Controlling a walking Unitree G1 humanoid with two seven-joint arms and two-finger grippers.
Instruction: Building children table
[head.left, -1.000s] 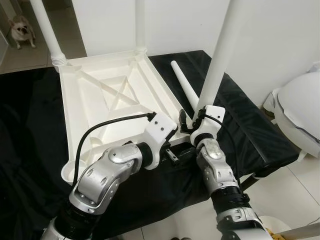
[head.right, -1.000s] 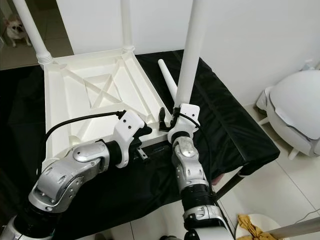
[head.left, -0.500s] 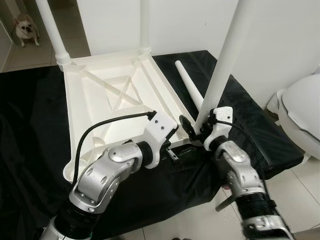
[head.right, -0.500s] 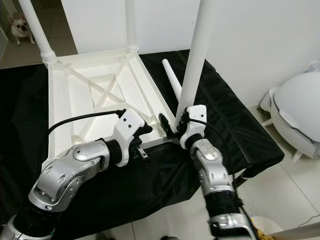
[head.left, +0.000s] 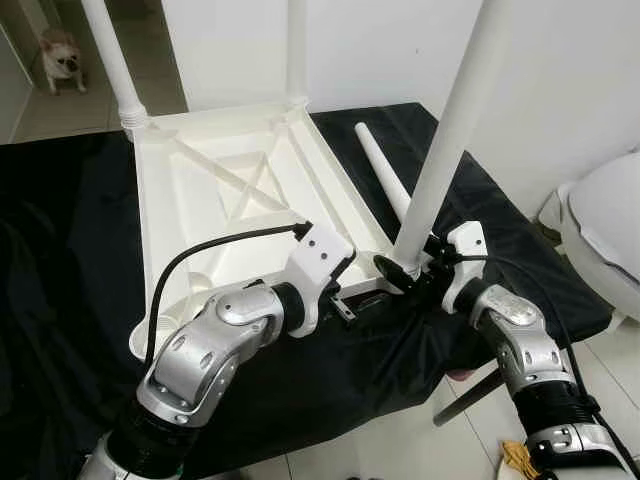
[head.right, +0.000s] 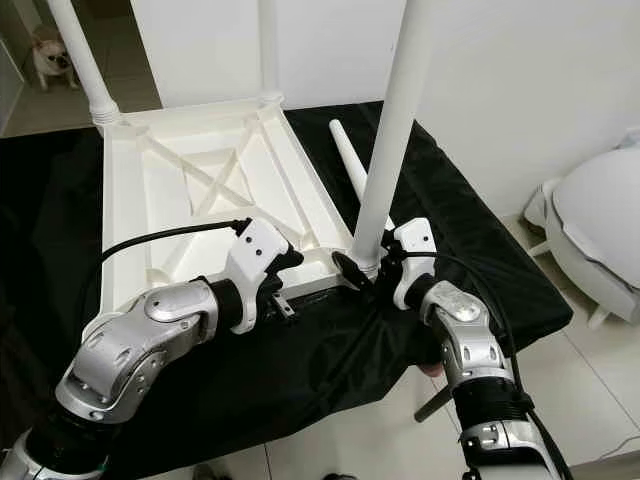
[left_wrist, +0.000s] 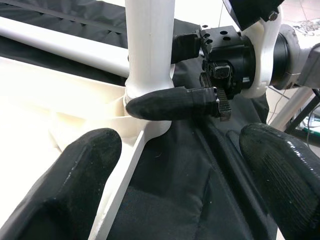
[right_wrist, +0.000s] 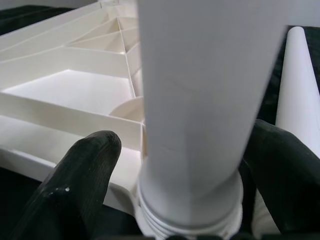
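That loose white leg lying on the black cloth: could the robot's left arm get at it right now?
Probably not easily: the loose leg lies beyond the upright leg and the right tool, which stand between it and the left tool.

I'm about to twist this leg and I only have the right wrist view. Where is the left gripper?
Observer: The left gripper is open at the near edge of the upturned tabletop. It faces the base of the leg that the right gripper clamps.
Operator: Is it touching that leg?
Observer: No, its fingers stand apart from it. One is by the tabletop's rim and the other is over the black cloth.
Operator: How many legs are standing?
Observer: Three, counting yours. The near-left corner has none.
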